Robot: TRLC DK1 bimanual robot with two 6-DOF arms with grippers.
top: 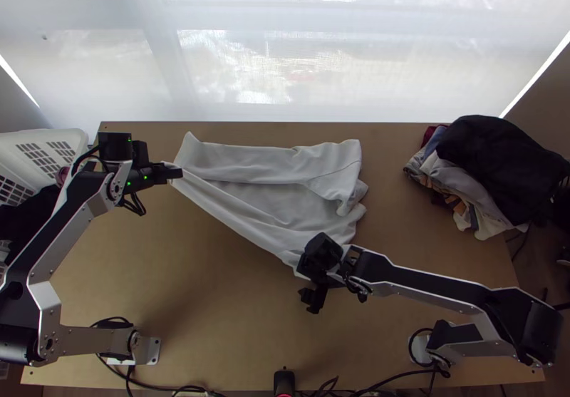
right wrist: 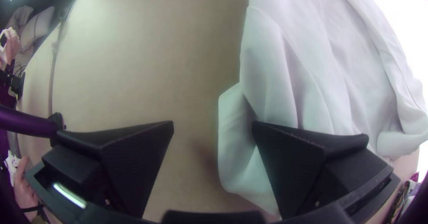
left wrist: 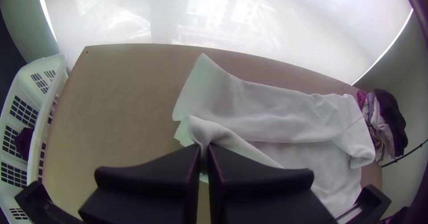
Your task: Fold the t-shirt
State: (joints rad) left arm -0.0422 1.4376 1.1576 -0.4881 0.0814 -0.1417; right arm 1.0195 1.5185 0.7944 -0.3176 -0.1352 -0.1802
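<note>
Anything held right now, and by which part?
White t-shirt, in the left gripper, pinched at the near side of its end toward the basket. Right gripper: open, holding nothing.

Top view: basket [top: 78,137] cut off at left edge; right arm [top: 420,286] hides part of the near edge of t-shirt [top: 271,204]; cloth pinched inside left gripper [top: 178,173] hidden

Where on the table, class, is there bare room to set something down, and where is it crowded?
The table is bare between the t-shirt and the left arm's base, and between the t-shirt and the clothes pile. It is crowded where the left gripper pinches the t-shirt, and at its near edge, by the open right gripper.
</note>
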